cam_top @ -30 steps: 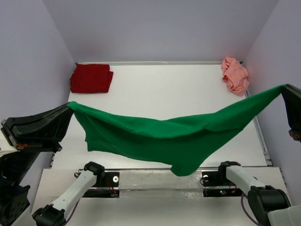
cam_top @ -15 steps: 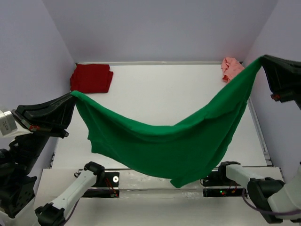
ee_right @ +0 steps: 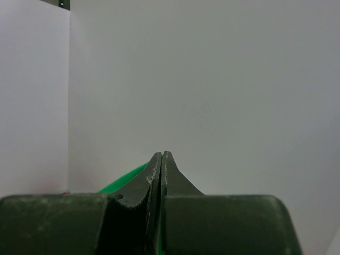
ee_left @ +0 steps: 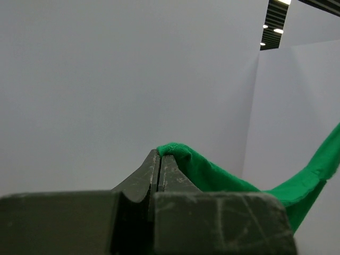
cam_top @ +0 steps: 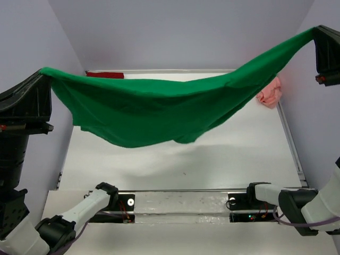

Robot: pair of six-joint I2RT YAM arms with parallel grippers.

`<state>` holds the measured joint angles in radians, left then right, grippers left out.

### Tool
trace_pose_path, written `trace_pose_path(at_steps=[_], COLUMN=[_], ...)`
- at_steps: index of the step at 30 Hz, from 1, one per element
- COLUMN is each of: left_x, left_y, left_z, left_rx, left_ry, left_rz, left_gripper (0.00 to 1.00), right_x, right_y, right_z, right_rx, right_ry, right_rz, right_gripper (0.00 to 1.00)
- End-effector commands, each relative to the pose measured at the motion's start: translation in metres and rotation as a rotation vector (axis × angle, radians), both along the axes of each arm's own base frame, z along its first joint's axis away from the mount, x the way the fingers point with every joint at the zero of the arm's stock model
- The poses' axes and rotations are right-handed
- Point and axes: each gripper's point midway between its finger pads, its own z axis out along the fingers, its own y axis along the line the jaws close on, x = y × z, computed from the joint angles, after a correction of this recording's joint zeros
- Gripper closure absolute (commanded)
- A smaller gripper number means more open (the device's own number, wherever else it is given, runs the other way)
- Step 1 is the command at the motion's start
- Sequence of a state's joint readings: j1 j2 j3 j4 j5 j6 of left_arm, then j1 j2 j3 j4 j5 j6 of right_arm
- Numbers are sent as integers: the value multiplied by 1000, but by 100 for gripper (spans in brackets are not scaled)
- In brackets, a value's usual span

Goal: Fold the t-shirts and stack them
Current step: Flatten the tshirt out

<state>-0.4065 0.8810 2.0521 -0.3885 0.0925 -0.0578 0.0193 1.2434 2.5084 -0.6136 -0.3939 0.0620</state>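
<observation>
Three t-shirts, two arms. The left gripper [cam_top: 42, 74] is raised high over the left edge of the table [cam_top: 212, 159], jaws pressed together on one end of the green t-shirt [cam_top: 154, 109] — which hangs stretched in the air across the table's width. Behind it, a sliver of the dark red t-shirt [cam_top: 106, 75] shows at the far-left corner. The salmon pink t-shirt [cam_top: 270, 95] lies by the far-right corner. The right gripper [cam_top: 316, 32] — higher, above the right edge — pinches the green t-shirt's other end.
</observation>
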Motion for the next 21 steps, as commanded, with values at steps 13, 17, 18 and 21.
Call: trace_pose_path(at_steps=[13, 17, 18, 21], left_x=[-62, -54, -45, -20], left_y=[40, 38, 35, 35], left_z=[-11, -21, -27, -38], left_rx=[-47, -41, -30, -34], left_ry=[-45, -13, 13, 66], left_rz=[70, 81, 83, 129], left_gripper=[98, 98, 98, 98], right_x=[-163, -159, -149, -115], right_y=[-13, -10, -10, -12], right_z=[21, 24, 25, 25], right_rx=[22, 18, 19, 16], right_ry=[-332, -322, -308, -254], right_rz=[-59, -43, -43, -59], right_gripper=[100, 100, 100, 100])
